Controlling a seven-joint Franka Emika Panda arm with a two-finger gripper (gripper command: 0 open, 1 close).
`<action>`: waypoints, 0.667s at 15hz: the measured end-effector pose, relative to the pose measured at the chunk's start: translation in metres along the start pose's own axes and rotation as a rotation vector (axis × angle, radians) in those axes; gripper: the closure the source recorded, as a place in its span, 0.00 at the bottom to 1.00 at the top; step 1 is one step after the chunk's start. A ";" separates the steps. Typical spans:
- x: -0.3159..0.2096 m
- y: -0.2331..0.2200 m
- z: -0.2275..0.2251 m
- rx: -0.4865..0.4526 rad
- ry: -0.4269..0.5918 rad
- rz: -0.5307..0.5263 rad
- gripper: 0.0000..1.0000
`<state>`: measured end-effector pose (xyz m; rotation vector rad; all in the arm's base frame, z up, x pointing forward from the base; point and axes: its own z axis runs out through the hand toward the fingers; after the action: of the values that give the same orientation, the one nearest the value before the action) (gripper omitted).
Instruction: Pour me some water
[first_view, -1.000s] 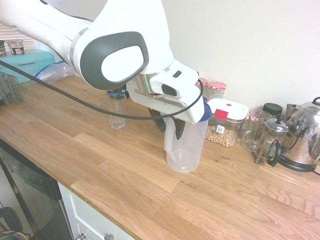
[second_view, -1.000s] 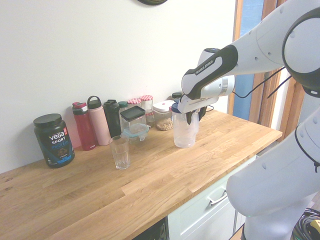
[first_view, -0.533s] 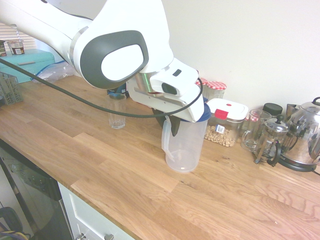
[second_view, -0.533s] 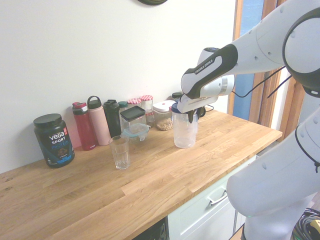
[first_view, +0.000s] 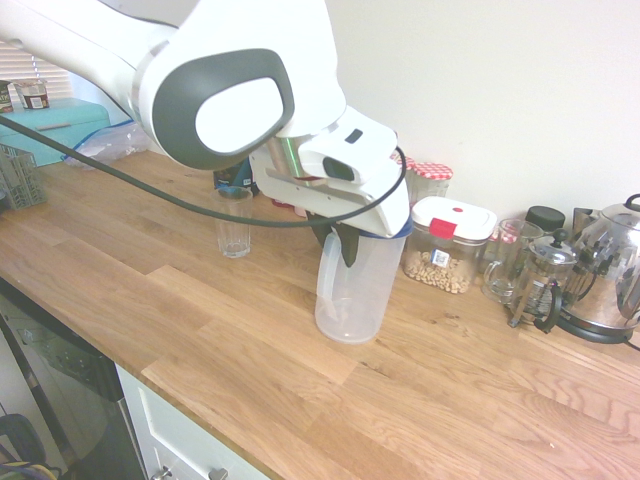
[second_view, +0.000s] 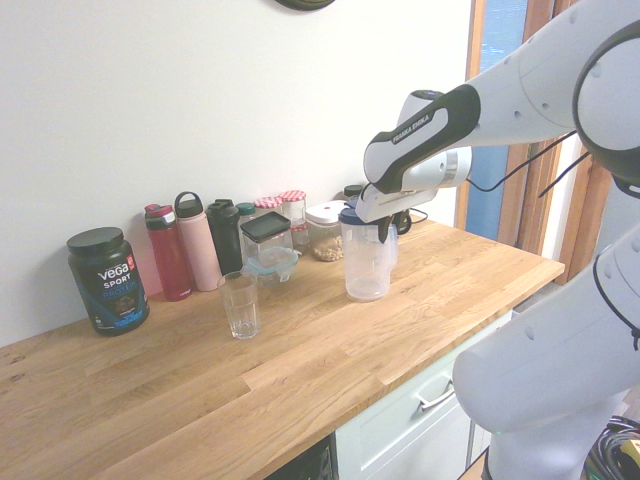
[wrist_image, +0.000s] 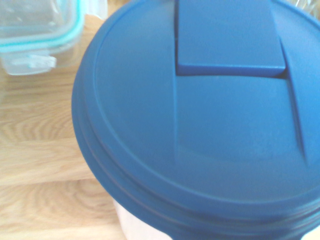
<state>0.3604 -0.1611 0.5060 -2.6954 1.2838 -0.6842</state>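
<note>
Gripper (first_view: 336, 250) is closed on the handle of the pitcher (first_view: 362, 290), one dark finger visible beside the handle, no wide gap between fingers. Pitcher is clear plastic, stands about upright at the wall side of the wooden counter (first_view: 240, 340); can't tell if its base touches the wood. Blue lid (wrist_image: 215, 130) is on, filling most of the wrist view. Water level inside: can't tell. Drinking glass (second_view: 241, 305) is upright on the counter, well apart from the pitcher. White-lidded container (first_view: 447, 245) with nuts is right by the pitcher, between it and the wall. Past that: glass mug (first_view: 507, 260), French press (first_view: 541, 275), metal kettle (first_view: 606, 270). At the other end, along the wall: black protein tub (second_view: 108, 285), red bottle (second_view: 168, 255), pink bottle (second_view: 199, 250), black tumbler (second_view: 226, 240). Food box (second_view: 272, 262) with a teal seal is near the glass, wall side.
</note>
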 end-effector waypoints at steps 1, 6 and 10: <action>-0.003 0.001 -0.023 0.011 0.011 -0.028 1.00; -0.040 -0.026 -0.116 0.082 -0.020 -0.287 1.00; -0.061 -0.084 -0.128 0.110 -0.101 -0.525 1.00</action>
<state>0.3333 -0.0457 0.6207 -2.9396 0.4908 -0.6217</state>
